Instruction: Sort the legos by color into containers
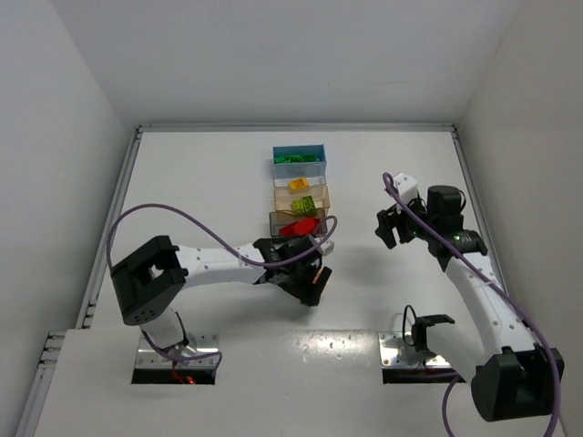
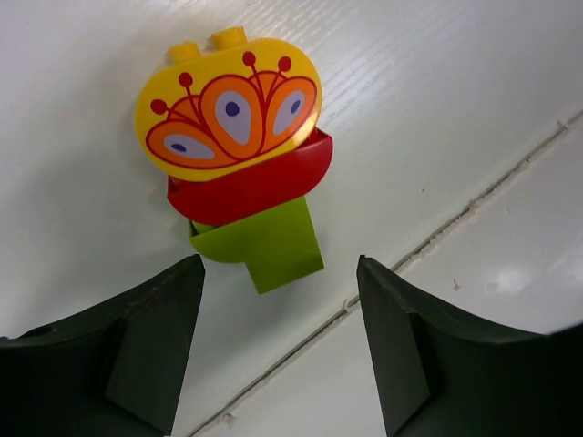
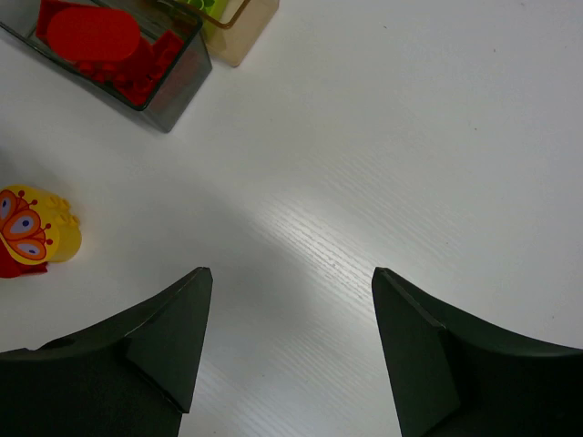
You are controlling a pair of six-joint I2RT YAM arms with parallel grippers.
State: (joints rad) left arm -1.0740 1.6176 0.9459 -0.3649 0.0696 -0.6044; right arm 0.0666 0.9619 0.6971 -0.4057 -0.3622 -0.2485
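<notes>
A clump of three legos [image 2: 241, 155] lies on the white table just ahead of my left gripper [image 2: 281, 273]: a yellow brick with an orange flower print, a red one, then a lime-green one. The gripper is open, and the green end reaches between the fingertips [image 2: 187, 273] without touching them. The same clump [image 3: 32, 238] shows at the left edge of the right wrist view. The containers stand in a column: blue [image 1: 298, 157] with green legos, tan [image 1: 301, 194] with yellow and green, grey [image 1: 296, 223] with red. My right gripper [image 3: 291, 278] hangs open over bare table.
A seam in the tabletop [image 2: 455, 214] runs diagonally past the clump. The grey bin [image 3: 118, 55] and tan bin [image 3: 239, 23] sit up and to the left of the right gripper [image 1: 390, 226]. The left gripper [image 1: 312, 270] is just in front of the grey bin.
</notes>
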